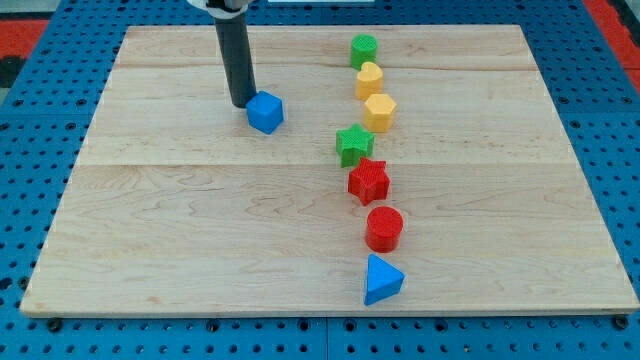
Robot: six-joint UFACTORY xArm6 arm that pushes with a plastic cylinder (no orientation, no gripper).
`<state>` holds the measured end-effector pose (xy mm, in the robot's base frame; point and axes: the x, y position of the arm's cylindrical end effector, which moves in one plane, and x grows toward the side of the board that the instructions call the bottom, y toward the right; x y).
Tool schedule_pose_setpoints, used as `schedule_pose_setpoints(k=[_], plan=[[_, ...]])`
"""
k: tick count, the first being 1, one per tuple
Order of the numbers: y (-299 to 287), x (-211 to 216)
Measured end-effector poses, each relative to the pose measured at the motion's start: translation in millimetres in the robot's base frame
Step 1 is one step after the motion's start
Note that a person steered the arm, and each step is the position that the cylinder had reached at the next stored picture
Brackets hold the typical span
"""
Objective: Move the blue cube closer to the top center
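Observation:
The blue cube (265, 112) sits on the wooden board (200, 220), left of centre in the upper part. My tip (242, 104) rests on the board just to the cube's left, touching or nearly touching its left side. The dark rod rises from there out of the view's top.
A column of blocks runs down right of centre: a green cylinder (364, 49), a yellow block (369, 79), a yellow hexagon (380, 112), a green star (353, 144), a red star (368, 181), a red cylinder (384, 228), a blue triangle (382, 280). Blue pegboard surrounds the board.

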<state>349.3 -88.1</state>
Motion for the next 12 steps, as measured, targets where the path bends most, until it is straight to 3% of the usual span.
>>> schedule_pose_setpoints(k=[1, 2, 3, 4, 5, 6, 7, 8, 10, 12], plan=[[26.8, 2.6], [4.6, 29.8], [13.5, 86.9], [64.8, 64.0], [59.1, -3.1], [57.4, -3.9], [64.1, 40.1], [22.5, 39.3], [25.8, -63.2], [49.2, -115.1]])
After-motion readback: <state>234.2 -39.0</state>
